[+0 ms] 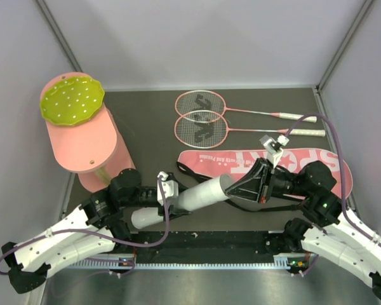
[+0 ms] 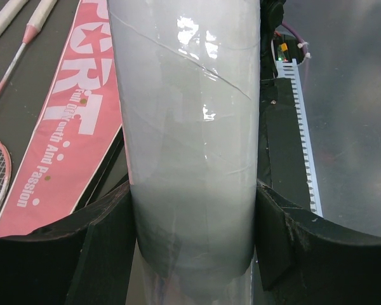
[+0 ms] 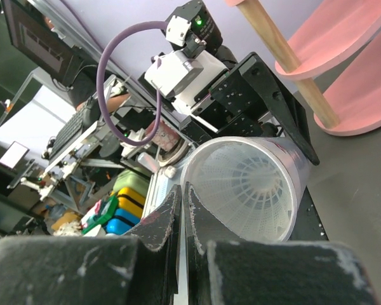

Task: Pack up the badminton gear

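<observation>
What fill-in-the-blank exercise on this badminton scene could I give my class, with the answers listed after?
1. The left gripper holds the white tube, and a shuttlecock sits ___ it.
2. The fingers of the right gripper, beside the tube's open end, are ___.
3. Beyond the pink SPORT bag lie ___ pink-framed rackets.
Missing words: inside; shut; two.
</observation>
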Robot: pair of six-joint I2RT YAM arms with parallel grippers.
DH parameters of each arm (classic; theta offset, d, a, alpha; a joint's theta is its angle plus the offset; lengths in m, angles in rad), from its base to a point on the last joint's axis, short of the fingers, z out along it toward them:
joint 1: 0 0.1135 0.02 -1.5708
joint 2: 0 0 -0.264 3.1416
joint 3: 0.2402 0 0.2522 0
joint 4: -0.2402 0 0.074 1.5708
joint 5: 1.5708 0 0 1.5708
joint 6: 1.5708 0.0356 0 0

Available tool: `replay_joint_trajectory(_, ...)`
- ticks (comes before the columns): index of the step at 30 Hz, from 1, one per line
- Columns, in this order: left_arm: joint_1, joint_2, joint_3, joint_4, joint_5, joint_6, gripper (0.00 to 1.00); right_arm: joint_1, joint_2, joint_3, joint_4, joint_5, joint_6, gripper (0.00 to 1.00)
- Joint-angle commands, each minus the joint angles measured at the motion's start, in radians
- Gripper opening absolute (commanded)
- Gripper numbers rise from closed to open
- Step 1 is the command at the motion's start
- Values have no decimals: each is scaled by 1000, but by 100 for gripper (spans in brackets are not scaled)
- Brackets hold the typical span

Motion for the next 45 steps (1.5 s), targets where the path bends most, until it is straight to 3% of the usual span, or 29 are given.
replay_joint_trajectory(1, -2, -19, 8, 112, 45, 20, 0, 12, 9, 13, 77, -51, 45, 0)
replay_joint_trajectory(18, -2, -73, -8, 209, 189, 28, 0, 11, 141, -60, 348, -169, 243, 0)
replay_joint_trajectory(27, -2, -130, -22, 234, 301, 71, 0, 12, 282, -68, 595, -337, 436, 0)
replay_joint_trajectory(32, -2, -137, -19, 304, 359, 34, 0, 27, 386, -89, 897, -380, 598, 0)
replay_joint_trajectory(39, -3, -96, -12, 410, 373, 14, 0, 67, 569, -82, 1190, -386, 729, 0)
replay_joint_trajectory(43, -3, -94, 0, 390, 365, 29, 0, 69, 597, -99, 1179, -418, 741, 0)
replay_joint_trajectory(45, -3, -102, 12, 340, 347, 55, 0, 69, 560, -100, 1051, -430, 679, 0)
